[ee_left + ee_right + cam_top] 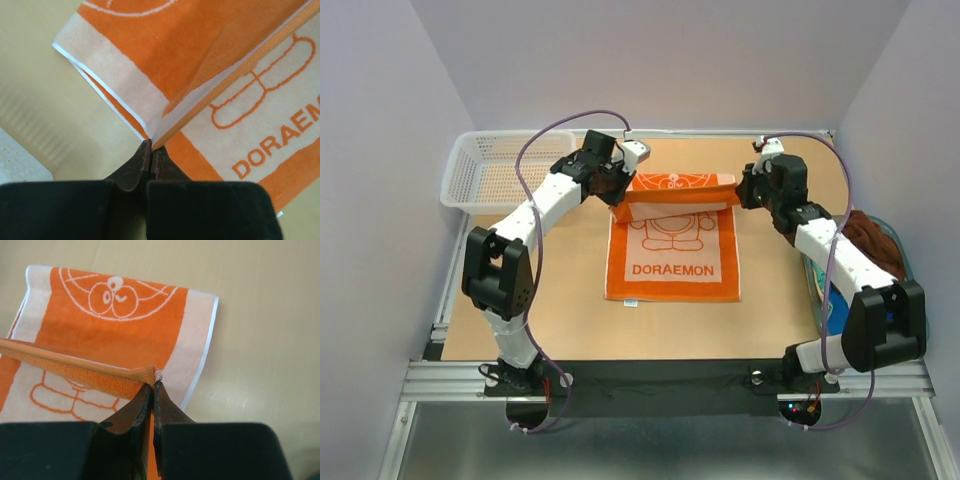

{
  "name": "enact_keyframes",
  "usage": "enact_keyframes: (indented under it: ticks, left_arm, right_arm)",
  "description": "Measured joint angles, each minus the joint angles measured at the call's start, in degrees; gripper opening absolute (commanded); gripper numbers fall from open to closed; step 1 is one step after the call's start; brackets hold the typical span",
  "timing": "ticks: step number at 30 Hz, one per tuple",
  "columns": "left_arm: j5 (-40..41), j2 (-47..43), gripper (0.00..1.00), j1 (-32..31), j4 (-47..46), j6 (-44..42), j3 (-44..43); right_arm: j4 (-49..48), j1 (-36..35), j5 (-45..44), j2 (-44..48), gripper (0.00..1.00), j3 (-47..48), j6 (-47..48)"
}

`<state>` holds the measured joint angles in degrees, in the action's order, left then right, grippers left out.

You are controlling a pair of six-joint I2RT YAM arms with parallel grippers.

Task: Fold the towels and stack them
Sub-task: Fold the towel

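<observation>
An orange towel (672, 250) with a white cartoon print and the word DORAEMON lies in the middle of the table. Its far end is lifted and folded toward me. My left gripper (617, 196) is shut on the towel's left corner, which shows in the left wrist view (151, 140). My right gripper (744, 190) is shut on the right corner, which shows in the right wrist view (156, 379). The lifted edge hangs stretched between the two grippers above the lying part. A dark brown towel (873, 242) lies heaped at the right edge.
A white mesh basket (480, 172) stands at the far left corner. A translucent blue-green tub (825, 292) sits at the right under the brown towel and behind my right arm. Bare wooden table (580, 330) lies near the towel's front edge.
</observation>
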<state>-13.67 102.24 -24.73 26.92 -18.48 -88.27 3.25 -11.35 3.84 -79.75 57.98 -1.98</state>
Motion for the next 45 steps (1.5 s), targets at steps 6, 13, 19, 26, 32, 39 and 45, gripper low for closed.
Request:
enact_keyframes:
  ticks: [6,13,19,26,32,39,45]
  left_arm:
    - [1.05,-5.66,0.0,-1.27,0.35,-0.15,0.87]
    - [1.36,-13.94,0.0,-2.43,-0.39,-0.52,4.15]
    - [1.29,-15.21,0.0,-3.26,-2.14,0.72,11.78]
    - [0.63,-15.19,0.0,-5.57,-5.07,5.25,20.74]
    - [1.38,-14.71,0.0,-5.51,-6.08,7.19,23.02]
    - [-0.02,-10.38,0.0,-5.42,-7.89,9.7,25.75]
    - [-0.57,-4.59,0.0,-5.46,-8.55,11.98,26.29]
  right_arm:
    - [2.93,0.0,-0.33,3.56,0.01,-0.66,-2.54]
    - [4.44,-0.02,0.44,8.85,0.0,-0.92,-5.81]
    - [5.18,-0.15,1.11,10.91,0.0,-4.98,-7.74]
    - [7.13,-0.37,-0.07,9.6,0.0,-9.9,-9.77]
    - [7.28,-0.35,1.86,6.6,0.0,-11.74,-13.77]
    - [7.76,-0.35,1.4,3.54,0.0,-14.58,-16.7]
    - [7.96,-0.35,1.09,-1.36,0.01,-14.69,-17.97]
